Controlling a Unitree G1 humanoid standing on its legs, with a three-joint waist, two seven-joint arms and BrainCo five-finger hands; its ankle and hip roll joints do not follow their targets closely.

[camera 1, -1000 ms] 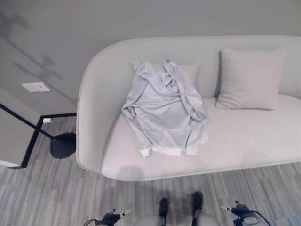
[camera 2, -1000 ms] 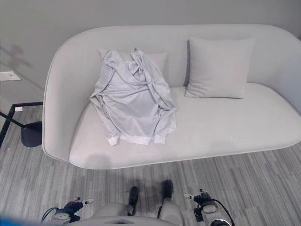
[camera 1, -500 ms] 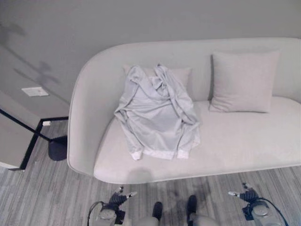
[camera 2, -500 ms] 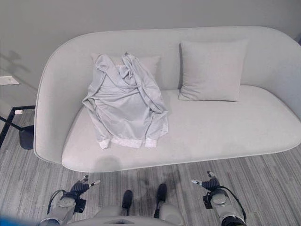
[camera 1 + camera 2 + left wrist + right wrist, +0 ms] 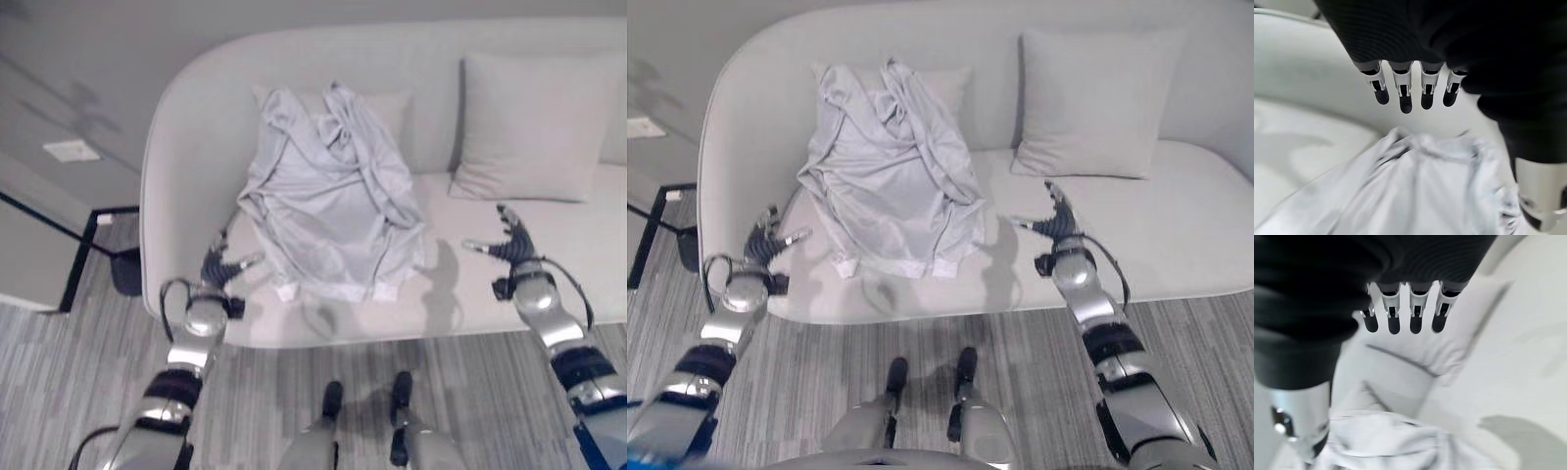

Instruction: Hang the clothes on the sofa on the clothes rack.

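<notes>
No legible writing or label is observed. At the far left of the left eye view a black floor-lamp base (image 5: 125, 275) is seen on the grey striped floor (image 5: 59, 372). The left hand (image 5: 219, 268) is held at lower left over the front edge of the pale grey curved fabric sofa (image 5: 186, 147), fingers spread apart, nothing held. The crumpled light grey long-sleeved garment (image 5: 333, 196) lies at centre, draped on the seat and against a cushion. A square pale grey cushion (image 5: 534, 122) stands at upper right. The right hand (image 5: 509, 240) is held above the seat at right, fingers extended, empty.
</notes>
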